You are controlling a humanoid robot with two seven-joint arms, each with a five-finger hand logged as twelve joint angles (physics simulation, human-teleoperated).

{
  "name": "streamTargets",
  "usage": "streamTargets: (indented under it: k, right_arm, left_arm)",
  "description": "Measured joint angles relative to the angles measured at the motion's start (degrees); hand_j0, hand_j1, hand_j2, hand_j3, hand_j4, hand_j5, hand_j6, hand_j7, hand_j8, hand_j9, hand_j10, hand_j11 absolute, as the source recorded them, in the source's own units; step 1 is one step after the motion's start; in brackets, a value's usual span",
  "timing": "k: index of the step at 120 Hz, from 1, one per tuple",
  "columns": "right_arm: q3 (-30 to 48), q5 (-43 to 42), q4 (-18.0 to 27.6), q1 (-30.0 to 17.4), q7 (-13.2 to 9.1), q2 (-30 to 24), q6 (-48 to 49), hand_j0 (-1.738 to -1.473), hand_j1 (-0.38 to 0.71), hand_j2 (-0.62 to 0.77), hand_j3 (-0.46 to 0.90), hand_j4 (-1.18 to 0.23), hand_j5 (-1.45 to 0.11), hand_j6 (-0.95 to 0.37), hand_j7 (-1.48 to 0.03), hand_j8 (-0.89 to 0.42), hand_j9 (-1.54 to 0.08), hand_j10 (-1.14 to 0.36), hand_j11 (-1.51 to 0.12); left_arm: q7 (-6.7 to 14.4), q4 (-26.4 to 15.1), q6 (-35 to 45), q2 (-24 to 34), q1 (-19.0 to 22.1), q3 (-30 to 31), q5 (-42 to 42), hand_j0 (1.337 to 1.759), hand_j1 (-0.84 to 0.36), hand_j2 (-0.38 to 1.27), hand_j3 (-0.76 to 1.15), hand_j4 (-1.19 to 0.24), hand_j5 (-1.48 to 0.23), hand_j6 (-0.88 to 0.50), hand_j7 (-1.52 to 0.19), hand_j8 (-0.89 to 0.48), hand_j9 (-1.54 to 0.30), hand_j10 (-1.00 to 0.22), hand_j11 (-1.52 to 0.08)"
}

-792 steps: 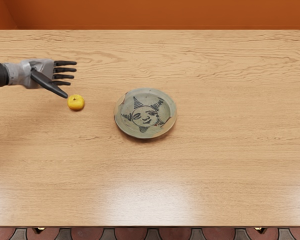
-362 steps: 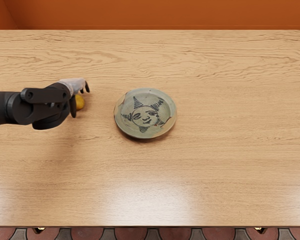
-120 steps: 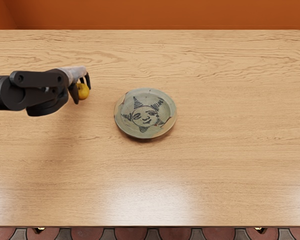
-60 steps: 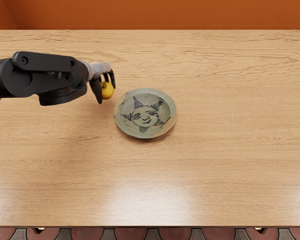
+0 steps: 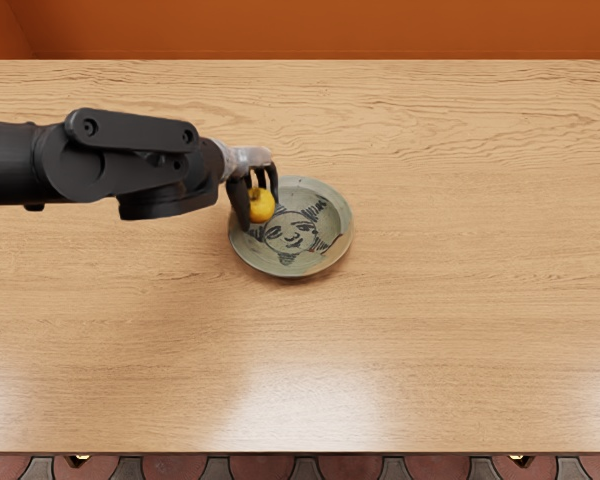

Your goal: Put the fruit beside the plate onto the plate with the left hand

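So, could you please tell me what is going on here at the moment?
The robot's left arm reaches in from the left, and its left robot hand has its fingers closed around a small yellow fruit. The fruit is at the left part of the plate, a round dish with a painted face that sits on the wooden table. It has not been released, and I cannot tell whether it touches the plate. The right arm is out of view.

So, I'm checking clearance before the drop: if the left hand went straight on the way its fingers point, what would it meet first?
Probably the plate: the left hand points its fingers down, shut on the fruit, over the plate's left part. Its height above is unclear.
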Motion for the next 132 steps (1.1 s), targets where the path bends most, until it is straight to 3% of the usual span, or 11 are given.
streamTargets:
  k: [52,88,102,116,132]
  right_arm:
    - [0.00,0.00,0.00,-0.01,0.00,0.00,0.00,-1.658,-0.31,-0.01,0.00,-0.03,-0.04,-0.03,-0.04,-0.03,-0.04,-0.03,-0.04]
    - [0.00,0.00,0.00,-0.01,-0.01,0.00,0.00,-1.658,-0.31,-0.01,0.00,-0.03,-0.04,-0.03,-0.04,-0.03,-0.04,-0.03,-0.04]
    - [0.00,0.00,0.00,-0.01,0.00,0.00,0.00,-1.658,-0.31,-0.01,0.00,-0.03,-0.04,-0.03,-0.04,-0.03,-0.04,-0.03,-0.04]
    - [0.00,0.00,0.00,0.00,0.01,0.00,0.00,-1.658,-0.31,-0.01,0.00,-0.03,-0.04,-0.03,-0.04,-0.03,-0.04,-0.03,-0.04]
    - [0.00,0.00,0.00,-0.01,0.02,0.00,0.00,-1.658,-0.31,-0.01,0.00,-0.03,-0.04,-0.03,-0.04,-0.03,-0.04,-0.03,-0.04]
  left_arm:
    - [0.22,0.49,0.04,-3.21,0.46,-1.23,-0.03,1.658,-0.28,0.28,0.00,-0.58,-0.75,-0.49,-0.75,-0.57,-0.75,-0.57,-0.75]
    - [0.21,2.52,0.95,-3.70,1.08,-1.31,-0.01,1.658,0.13,0.08,0.00,-0.19,-0.25,-0.17,-0.25,-0.19,-0.25,-0.19,-0.25]
    - [-0.31,1.60,0.47,0.52,1.08,-1.73,0.03,1.658,0.23,0.04,0.00,-0.11,-0.14,-0.10,-0.14,-0.11,-0.14,-0.11,-0.14]
    - [-1.36,-2.51,-0.09,7.42,1.24,-3.65,0.06,1.658,0.28,0.03,0.00,-0.06,-0.08,-0.06,-0.08,-0.06,-0.08,-0.06,-0.08]
    - [-3.08,-5.70,-6.53,14.08,3.08,-7.78,-2.34,1.658,0.31,0.01,0.00,-0.03,-0.04,-0.03,-0.04,-0.03,-0.04,-0.03,-0.04]
